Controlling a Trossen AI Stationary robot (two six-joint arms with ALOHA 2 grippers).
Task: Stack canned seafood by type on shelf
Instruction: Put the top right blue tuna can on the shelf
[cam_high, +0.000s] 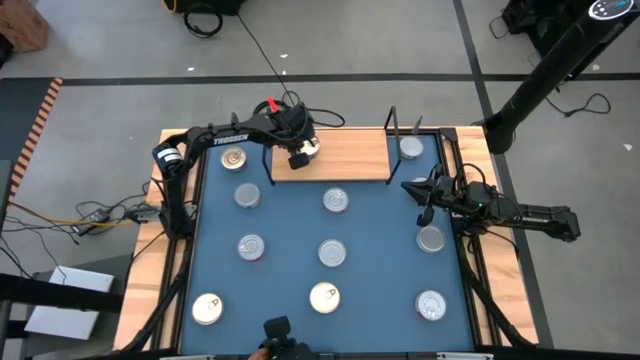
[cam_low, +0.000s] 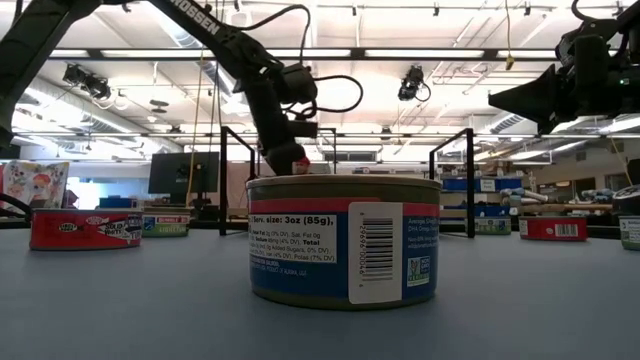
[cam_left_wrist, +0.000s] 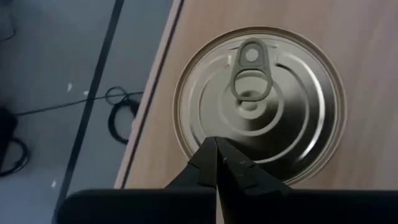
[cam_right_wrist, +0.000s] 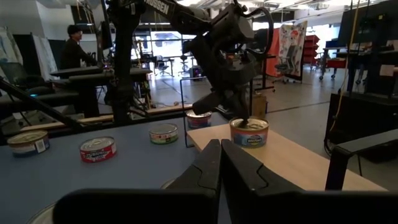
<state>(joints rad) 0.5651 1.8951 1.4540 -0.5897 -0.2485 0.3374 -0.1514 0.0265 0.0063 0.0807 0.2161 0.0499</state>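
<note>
The blue worktop (cam_high: 380, 240) carried the wooden shelf (cam_high: 345, 155) along its far edge, with loose cans (cam_high: 332, 252) scattered in front. One can (cam_left_wrist: 261, 102) sat on the shelf's left end. The left tool (cam_high: 299, 153) hovered just above this can, fingers closed and empty. The right tool (cam_high: 424, 190) waited closed near the shelf's right end.

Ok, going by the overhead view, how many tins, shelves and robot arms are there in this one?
Tins: 12 in view
Shelf: 1
Robot arms: 2
Total: 15
</note>
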